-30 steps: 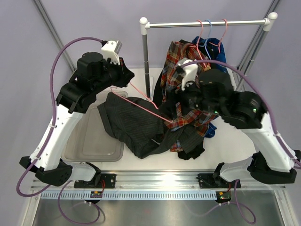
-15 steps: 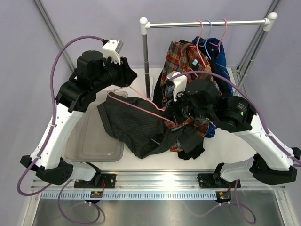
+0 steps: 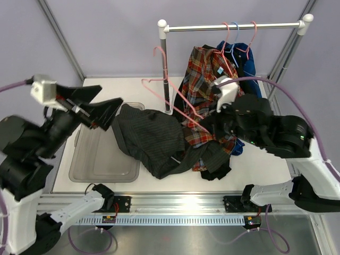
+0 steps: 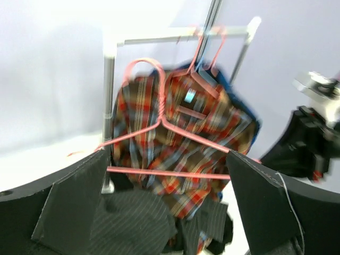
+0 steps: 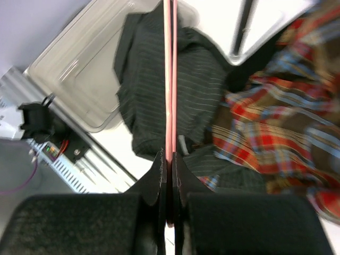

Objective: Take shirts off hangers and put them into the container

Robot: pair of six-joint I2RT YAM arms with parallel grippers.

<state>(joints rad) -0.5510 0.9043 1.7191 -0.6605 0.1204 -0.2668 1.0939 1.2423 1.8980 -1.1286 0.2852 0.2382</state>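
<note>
**Right jaws clamped on loose pink hanger (image 4: 159, 121), left jaws wide apart**

In the top view the right arm (image 3: 271, 130) reached in from the right of the frame to the centre. The right jaws were together on one end of the pink hanger. The right wrist view showed two wires running straight up the frame from between the closed jaws. The hanger carried no shirt and was off the rail (image 3: 234, 25). Its hook stood up in the upper middle of the frame, close to the rail's left post.

The left arm (image 3: 32, 143) filled the left edge of the frame. The left jaws were spread fully and held nothing. In the left wrist view they sat in the two lower corners, with the hanger seen beyond them, in the gap between the two.

The pinstriped shirt (image 3: 151, 138) lay crumpled on the surface (image 3: 255, 159) at the centre of the frame. Its left edge hung over the right rim of the container (image 3: 90, 164), which sat at lower left. The plaid shirt (image 3: 204, 71) hung from the rail at upper right, and its lower part trailed down onto the surface beside the pinstriped shirt. The blue shirt (image 3: 248, 62) hung just behind it. Further to the right on the rail were two more pink hooks and a blue hanger (image 3: 236, 33).
</note>
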